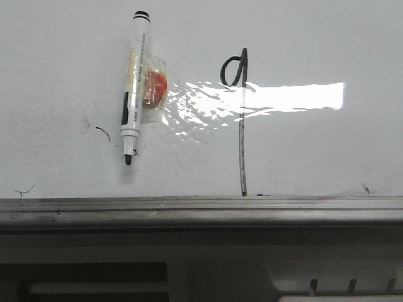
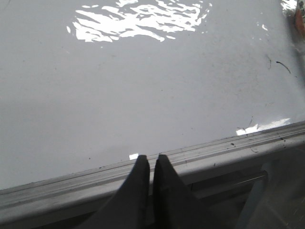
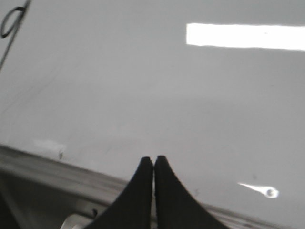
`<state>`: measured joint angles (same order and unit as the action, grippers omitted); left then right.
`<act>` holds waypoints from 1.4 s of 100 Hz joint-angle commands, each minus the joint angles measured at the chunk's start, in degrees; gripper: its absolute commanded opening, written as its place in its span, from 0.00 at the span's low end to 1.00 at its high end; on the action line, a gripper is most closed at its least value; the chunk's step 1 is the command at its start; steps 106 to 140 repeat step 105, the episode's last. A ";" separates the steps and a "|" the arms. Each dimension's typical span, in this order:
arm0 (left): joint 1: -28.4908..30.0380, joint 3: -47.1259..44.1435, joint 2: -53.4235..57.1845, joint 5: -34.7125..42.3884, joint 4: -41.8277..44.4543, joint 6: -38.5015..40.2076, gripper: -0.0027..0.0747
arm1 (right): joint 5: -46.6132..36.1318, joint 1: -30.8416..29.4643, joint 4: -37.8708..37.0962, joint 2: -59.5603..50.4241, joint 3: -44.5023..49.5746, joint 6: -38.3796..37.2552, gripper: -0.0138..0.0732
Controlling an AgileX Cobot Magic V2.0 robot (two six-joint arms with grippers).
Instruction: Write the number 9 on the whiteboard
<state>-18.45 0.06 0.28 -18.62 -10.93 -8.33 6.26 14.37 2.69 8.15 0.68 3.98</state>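
Observation:
The whiteboard (image 1: 302, 38) fills the front view, glossy white with a glare patch. The number 9 (image 1: 242, 119) is drawn on it in thin black marker: a small oval loop atop a long straight stem that reaches the grey ledge (image 1: 201, 211). Its loop also shows in the right wrist view (image 3: 10, 23). A black-and-white marker (image 1: 134, 85) with an orange magnet under clear tape lies on the board left of the 9, tip toward the ledge. My left gripper (image 2: 152, 158) is shut and empty over the ledge. My right gripper (image 3: 153, 159) is shut and empty over the board's near edge.
Small stray black scribbles mark the board at the lower left (image 1: 101, 131) and near the ledge (image 1: 25, 190). Below the ledge are dark and pale machine parts (image 1: 201, 277).

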 commanded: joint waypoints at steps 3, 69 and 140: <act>0.19 -1.72 1.50 3.11 -0.47 0.78 0.01 | -2.00 -4.29 -1.32 0.43 1.44 -1.13 0.11; 0.19 -1.72 1.50 3.02 -0.47 0.78 0.01 | 10.70 -6.26 -4.95 -9.92 1.44 -0.94 0.11; 0.19 -1.72 1.50 3.02 -0.47 0.78 0.01 | 10.79 -6.26 -4.95 -9.92 1.44 -0.94 0.11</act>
